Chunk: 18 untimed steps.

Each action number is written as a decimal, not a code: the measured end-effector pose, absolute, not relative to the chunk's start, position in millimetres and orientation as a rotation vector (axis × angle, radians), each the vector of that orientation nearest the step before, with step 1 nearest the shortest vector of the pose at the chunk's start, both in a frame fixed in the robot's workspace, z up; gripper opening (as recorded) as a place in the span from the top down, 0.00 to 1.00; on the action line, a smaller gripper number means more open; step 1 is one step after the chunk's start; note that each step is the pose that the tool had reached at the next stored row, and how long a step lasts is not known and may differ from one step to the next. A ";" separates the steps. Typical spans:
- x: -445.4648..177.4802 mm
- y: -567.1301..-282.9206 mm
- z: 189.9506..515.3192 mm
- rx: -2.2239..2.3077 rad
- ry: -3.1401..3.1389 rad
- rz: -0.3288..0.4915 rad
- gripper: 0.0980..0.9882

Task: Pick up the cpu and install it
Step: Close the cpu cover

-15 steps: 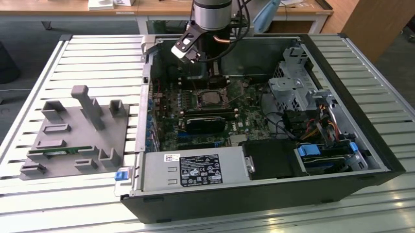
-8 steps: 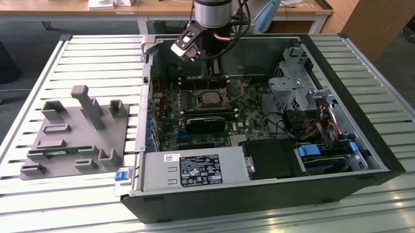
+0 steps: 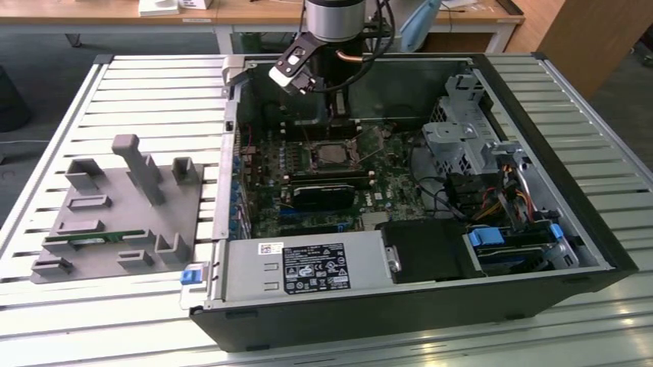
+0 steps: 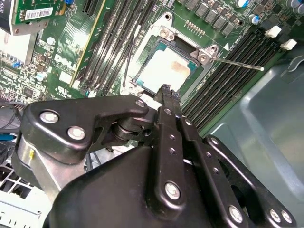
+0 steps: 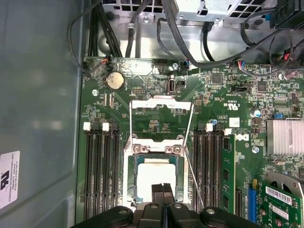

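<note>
Inside an open computer case (image 3: pixel 571 229) lying on its side, in the exterior view, the arm's claw (image 3: pixel 335 115) reached straight down over the motherboard (image 3: pixel 306 214). The cpu (image 3: pixel 332 155) sat in its socket directly beneath the claw, close under it. Well apart from the claw, toward the exterior view's left, a grey parts fixture (image 3: pixel 112 206) rested on the slatted metal table (image 3: pixel 153 84). Wooden desks (image 3: pixel 265 11) stood behind the arm.

In the second wrist view, the claw (image 4: pixel 166 91) was clenched, its two fingers (image 4: pixel 167 118) pressed together with nothing between them. The cpu (image 4: pixel 164 71) showed its pale silver top just past their tips, framed by the socket. A thin retention lever (image 4: pixel 237 63) stuck out to one side.

In the first wrist view, the clenched claw (image 5: pixel 163 189) hung over the near part of the cpu (image 5: pixel 149 175); whether they touched could not be told. The chip was square, its edges parallel to the memory slots (image 5: pixel 102 166) flanking the claw on both sides. The socket's load plate (image 5: pixel 161 102) stood flipped open beyond it, and a coin battery (image 5: pixel 115 80) lay farther off.
</note>
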State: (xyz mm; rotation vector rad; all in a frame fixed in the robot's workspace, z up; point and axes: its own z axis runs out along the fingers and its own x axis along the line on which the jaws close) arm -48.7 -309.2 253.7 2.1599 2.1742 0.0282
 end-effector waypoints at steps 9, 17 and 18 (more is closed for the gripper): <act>-38.1 -309.1 254.1 2.160 2.174 0.028 0.99; -35.8 -308.8 257.6 2.161 2.175 0.029 0.99; -34.0 -308.8 257.6 2.161 2.175 0.030 0.99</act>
